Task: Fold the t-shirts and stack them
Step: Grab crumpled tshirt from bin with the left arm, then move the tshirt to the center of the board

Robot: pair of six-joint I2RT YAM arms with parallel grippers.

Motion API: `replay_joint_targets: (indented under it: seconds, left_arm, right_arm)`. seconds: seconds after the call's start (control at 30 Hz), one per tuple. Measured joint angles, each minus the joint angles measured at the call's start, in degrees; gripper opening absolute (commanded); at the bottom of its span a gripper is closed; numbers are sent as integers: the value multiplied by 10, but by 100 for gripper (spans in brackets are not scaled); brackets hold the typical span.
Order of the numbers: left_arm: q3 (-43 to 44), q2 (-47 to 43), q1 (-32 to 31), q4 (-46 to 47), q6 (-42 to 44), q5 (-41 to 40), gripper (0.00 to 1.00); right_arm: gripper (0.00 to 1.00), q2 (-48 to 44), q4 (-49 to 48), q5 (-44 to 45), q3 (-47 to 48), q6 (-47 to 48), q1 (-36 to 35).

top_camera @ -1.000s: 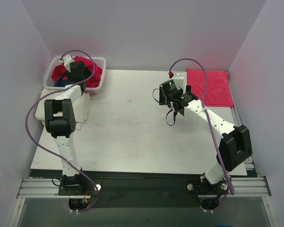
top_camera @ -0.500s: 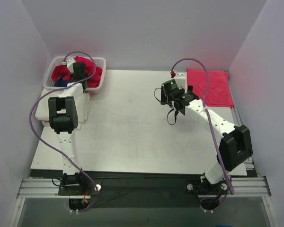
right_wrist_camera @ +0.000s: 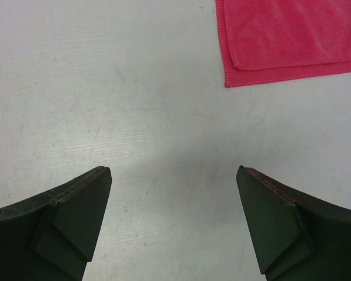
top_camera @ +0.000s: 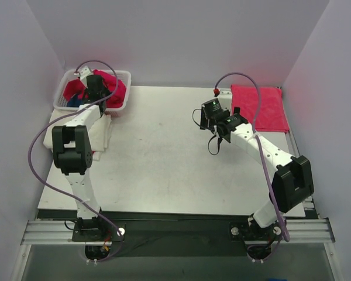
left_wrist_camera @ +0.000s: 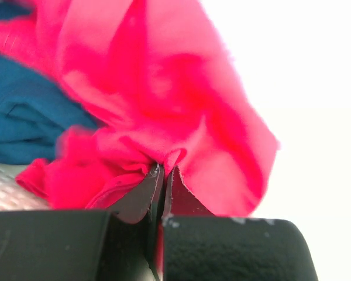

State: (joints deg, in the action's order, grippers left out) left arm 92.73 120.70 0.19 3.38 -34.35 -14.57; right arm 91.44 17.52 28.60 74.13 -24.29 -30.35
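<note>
One shirt is in hand on the wide table: the step is lifting the big red shirt out of the basket at the far left corner. I judge it will go best as a slow, straight rise until all the cloth hangs free of the rim, so the blue shirt beside it is not dragged along. A carry to the middle of the table would then let the other arm take a second edge. The red shirt is soft, crumpled and deeply creased, and bunches into a ridge where it is pinched; the blue shirt lies rumpled at its left. A folded red cloth lies flat at the far right corner. The left gripper is clamped on a fold of the red shirt, jaws almost meeting. The right gripper hovers over the table near the cloth, spread wide and holding nothing.
</note>
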Motion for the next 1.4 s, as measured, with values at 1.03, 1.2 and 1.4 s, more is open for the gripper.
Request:
replay_joint_targets:
  seconds: [1.03,1.2,1.4]
  left_arm:
    - [-82,-482,-90,202,-49,333,0]
    - [-177,-581,-126,227,-79,385,0]
    - [-337,-650,-185,207,-90,421,0]
  right_arm:
    - [92,-200,7,-8,-110,-35,4]
    - [92,-232,8,3,-134,-44,8]
    - [91,-235,7,14,-162,-45,8]
